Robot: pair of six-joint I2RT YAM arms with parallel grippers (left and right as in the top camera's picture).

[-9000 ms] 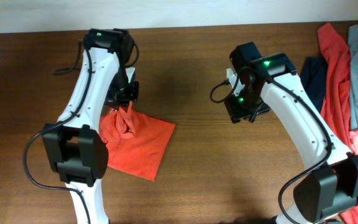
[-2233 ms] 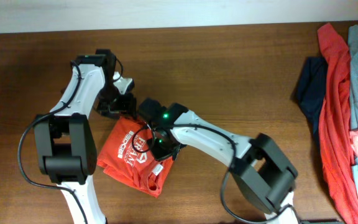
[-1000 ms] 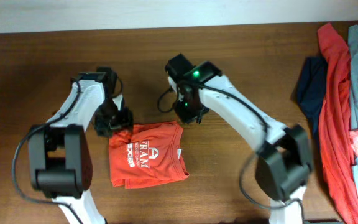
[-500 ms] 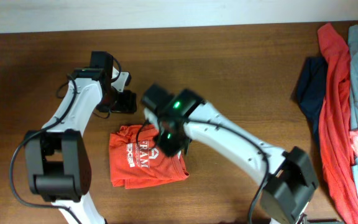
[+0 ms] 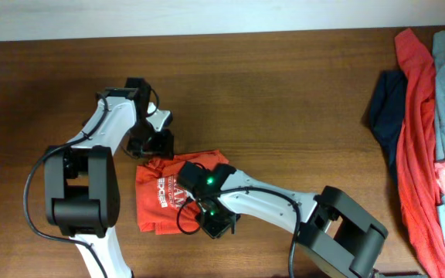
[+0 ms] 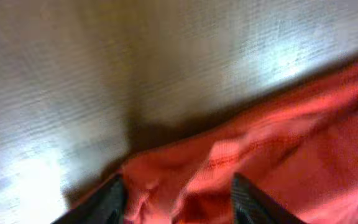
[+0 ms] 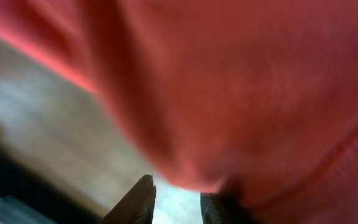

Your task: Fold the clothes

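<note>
The right claw [image 5: 216,224] is at the near right edge of the orange-red T-shirt [image 5: 159,197], its fingers narrowly apart; whether it pinches cloth I cannot tell. The T-shirt lies folded left of the tabletop [image 5: 300,108] centre. At its far left corner the left claw [image 5: 151,147] stands open astride a ridge, probably to lift it. No container shows; other clothes [image 5: 427,116] lie heaped at the right edge.

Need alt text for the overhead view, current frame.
A folded orange-red T-shirt with white lettering lies on a brown wooden table. The left gripper is at the shirt's top edge in the frame, and the right gripper is at its bottom edge. A pile of other clothes lies along the table's right side.
</note>
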